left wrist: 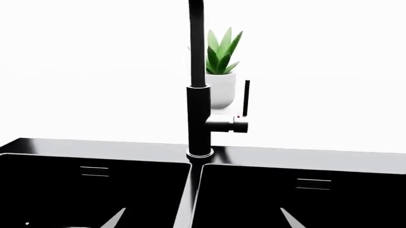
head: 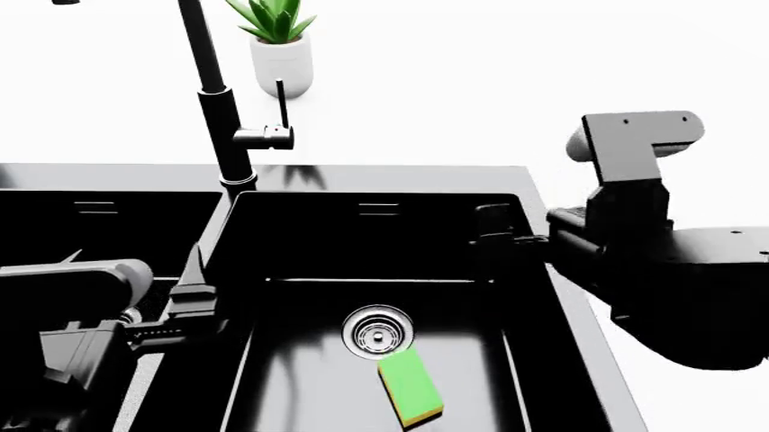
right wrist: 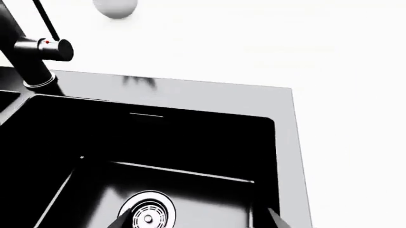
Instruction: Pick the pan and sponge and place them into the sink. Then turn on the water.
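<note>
The black double-basin sink [head: 384, 178] fills the head view. In its right basin the green and yellow sponge [head: 410, 388] lies flat beside the round drain [head: 376, 335]. The pan is out of view. No water runs from the tall black faucet [head: 221, 117], whose side lever [head: 280, 105] stands upright. My left gripper [head: 193, 301] hangs open over the central divider, facing the faucet [left wrist: 198, 118], with nothing between its fingers. My right gripper [head: 495, 236] is open and empty over the right basin, above the drain [right wrist: 147, 213].
A potted green plant [head: 279, 40] in a white pot stands on the white counter behind the faucet. The sink's back ledge [left wrist: 95, 146] and right rim [right wrist: 284, 142] border white countertop. The left basin is mostly hidden by my left arm.
</note>
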Controlling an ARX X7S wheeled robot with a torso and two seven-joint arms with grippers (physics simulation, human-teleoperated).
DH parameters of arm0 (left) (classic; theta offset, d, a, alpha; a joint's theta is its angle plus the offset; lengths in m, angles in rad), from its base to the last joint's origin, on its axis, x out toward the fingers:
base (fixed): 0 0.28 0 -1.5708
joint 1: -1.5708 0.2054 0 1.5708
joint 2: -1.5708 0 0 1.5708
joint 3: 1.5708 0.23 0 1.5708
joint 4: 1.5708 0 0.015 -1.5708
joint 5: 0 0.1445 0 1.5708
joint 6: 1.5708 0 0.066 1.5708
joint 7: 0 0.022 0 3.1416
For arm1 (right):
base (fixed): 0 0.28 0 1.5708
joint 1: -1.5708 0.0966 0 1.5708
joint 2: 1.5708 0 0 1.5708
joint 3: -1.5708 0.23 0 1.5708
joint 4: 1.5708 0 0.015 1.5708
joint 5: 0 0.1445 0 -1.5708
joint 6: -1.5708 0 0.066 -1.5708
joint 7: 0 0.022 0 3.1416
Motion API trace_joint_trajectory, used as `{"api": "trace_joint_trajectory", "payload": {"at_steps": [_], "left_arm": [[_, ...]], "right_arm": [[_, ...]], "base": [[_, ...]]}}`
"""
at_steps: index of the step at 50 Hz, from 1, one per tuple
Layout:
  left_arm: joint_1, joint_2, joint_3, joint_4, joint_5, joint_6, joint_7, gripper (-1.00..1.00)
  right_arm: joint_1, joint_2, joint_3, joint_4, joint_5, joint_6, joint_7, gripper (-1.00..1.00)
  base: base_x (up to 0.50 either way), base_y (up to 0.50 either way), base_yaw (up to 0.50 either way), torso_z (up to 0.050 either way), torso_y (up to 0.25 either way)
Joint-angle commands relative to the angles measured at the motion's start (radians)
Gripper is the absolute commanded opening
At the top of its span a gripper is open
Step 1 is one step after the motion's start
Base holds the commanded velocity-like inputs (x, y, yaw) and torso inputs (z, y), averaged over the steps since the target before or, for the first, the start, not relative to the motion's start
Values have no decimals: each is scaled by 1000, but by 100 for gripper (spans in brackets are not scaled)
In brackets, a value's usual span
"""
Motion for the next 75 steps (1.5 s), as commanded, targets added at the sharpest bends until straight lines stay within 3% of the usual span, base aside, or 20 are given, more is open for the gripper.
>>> {"api": "trace_joint_trajectory", "payload": {"at_steps": [1, 21, 75], "left_arm": [[-31, -32, -1, -8, -45, 4, -33, 100], [-12, -48, -16, 2, -42, 18, -32, 100], [-18, -75, -8, -7, -62, 48, -46, 100]], "right_arm": [[-54, 122, 76, -182, -153, -123, 11, 100], [-111, 178, 117, -317, -306, -229, 81, 100], [-152, 176, 121, -372, -403, -247, 78, 100]], "base": [[0, 0, 0, 0, 0], [-261, 127, 0, 0, 0], [-50, 498, 0, 0, 0]]}}
